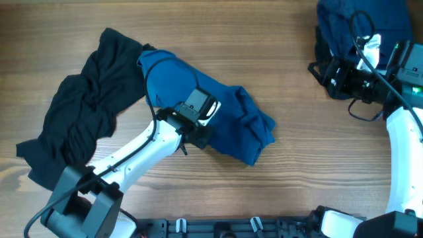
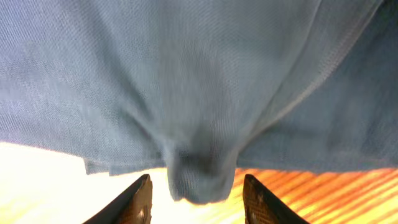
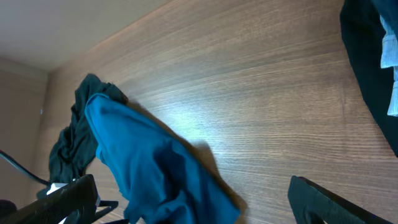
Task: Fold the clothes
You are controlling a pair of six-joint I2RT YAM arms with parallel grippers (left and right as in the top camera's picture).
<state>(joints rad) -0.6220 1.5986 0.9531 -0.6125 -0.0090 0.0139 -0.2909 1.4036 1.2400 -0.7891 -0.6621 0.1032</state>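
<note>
My left claw (image 2: pixel 198 182) stands open with a hanging pucker of the royal-blue garment (image 1: pixel 228 125) between its fingers (image 2: pixel 142 198). I see slivers of light on both sides of that pucker, so I judge it is not pinched yet. To do this step well, I think I should close squarely on the pucker and make sure I take only one layer near a hem, not a thick bunch. Then I should lift just enough to drag the cloth flat, because the garment is a crumpled heap and cannot take a clean fold until it is spread out. The black garment (image 1: pixel 86 119) lies touching the blue one's left edge, partly tucked under it. Pulling away from that side should stop me dragging both together. The table (image 1: pixel 264 39) shows bare beyond the blue garment's far and right sides, which gives room to spread it. My left arm reaches in from the blue garment's near left, forearm low, with the wrist sitting over the garment's middle. My right claw (image 3: pixel 193 182) is spread wide and holds nothing. It hangs well to the right of the blue garment, beside a pile of dark clothes (image 1: pixel 360 20), and its wrist is turned back to face the blue cloth.
</note>
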